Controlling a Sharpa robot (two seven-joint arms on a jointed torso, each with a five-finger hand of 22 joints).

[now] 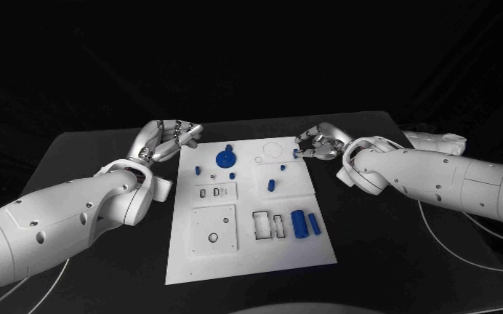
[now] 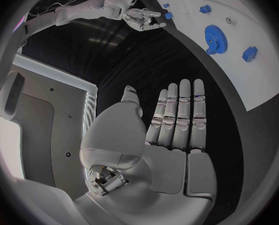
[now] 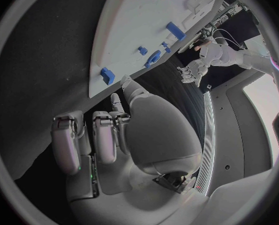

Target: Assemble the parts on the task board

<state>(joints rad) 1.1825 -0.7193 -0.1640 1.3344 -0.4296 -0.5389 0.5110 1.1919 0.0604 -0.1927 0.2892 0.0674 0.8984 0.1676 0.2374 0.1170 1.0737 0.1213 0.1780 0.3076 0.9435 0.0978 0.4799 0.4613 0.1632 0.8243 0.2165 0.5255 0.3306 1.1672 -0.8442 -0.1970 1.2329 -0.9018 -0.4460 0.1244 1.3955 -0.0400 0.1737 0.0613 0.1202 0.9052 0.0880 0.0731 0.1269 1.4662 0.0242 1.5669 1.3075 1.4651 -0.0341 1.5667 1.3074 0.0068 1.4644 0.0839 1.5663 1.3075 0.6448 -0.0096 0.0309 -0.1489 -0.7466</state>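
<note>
Left hand: the left hand [image 1: 173, 139] is seen at the far left corner of the task board [image 1: 236, 256], over the black table [image 1: 94, 154]. In the left wrist view its fingers [image 2: 177, 115] are stretched out straight, side by side, and nothing is held.
Right hand: the right hand [image 1: 317, 145] is seen at the far right edge of the board. In the right wrist view its fingers [image 3: 83, 140] are bent in, and nothing is seen in them.
Gear: a blue gear [image 1: 225, 158] is placed on the board between the two hands, nearer to the left hand.
Small parts: a small blue part [image 1: 285, 155] lies just beside the right hand; whether it is touched cannot be told. Its shape is hard to make out.
Long parts: two blue long parts [image 1: 304, 224] lie well apart from both hands, on the near side of the board.
</note>
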